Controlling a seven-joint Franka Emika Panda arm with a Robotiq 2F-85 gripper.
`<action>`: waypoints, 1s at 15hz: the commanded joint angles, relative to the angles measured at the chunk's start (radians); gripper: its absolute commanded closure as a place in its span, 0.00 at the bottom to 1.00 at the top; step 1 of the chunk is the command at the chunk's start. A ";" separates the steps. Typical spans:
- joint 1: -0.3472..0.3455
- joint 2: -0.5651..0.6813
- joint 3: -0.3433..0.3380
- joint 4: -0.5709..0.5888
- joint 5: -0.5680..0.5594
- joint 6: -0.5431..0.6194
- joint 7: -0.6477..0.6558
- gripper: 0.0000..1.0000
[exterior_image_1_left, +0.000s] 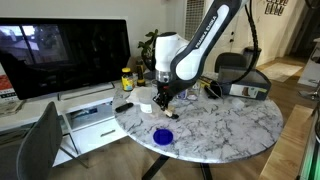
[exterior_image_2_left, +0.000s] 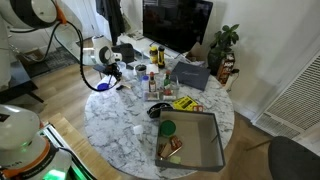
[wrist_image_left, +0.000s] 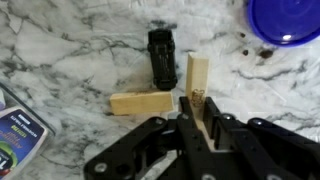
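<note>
In the wrist view my gripper (wrist_image_left: 197, 112) is shut on a light wooden block (wrist_image_left: 197, 72), which sticks out past the fingertips over the marble table (wrist_image_left: 70, 50). A second wooden block (wrist_image_left: 142, 102) lies flat on the marble just left of the held one. A small black object (wrist_image_left: 161, 57) rests beyond both blocks. In both exterior views the gripper (exterior_image_1_left: 162, 97) (exterior_image_2_left: 113, 72) hangs low over the table's edge region, near a blue dish (exterior_image_1_left: 162, 135).
The blue dish (wrist_image_left: 285, 20) sits close on the right in the wrist view. A printed packet (wrist_image_left: 18, 135) lies at the left. Bottles (exterior_image_2_left: 150, 72) and a box crowd the table's middle, and a grey tray (exterior_image_2_left: 205, 150) stands at its far side. A monitor (exterior_image_1_left: 65, 50) stands beside the table.
</note>
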 joint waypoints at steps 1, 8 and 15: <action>0.047 -0.114 -0.064 -0.100 -0.035 0.002 0.112 0.96; 0.069 -0.267 -0.108 -0.200 -0.212 0.055 0.278 0.96; 0.091 -0.282 -0.150 -0.213 -0.400 0.287 0.312 0.96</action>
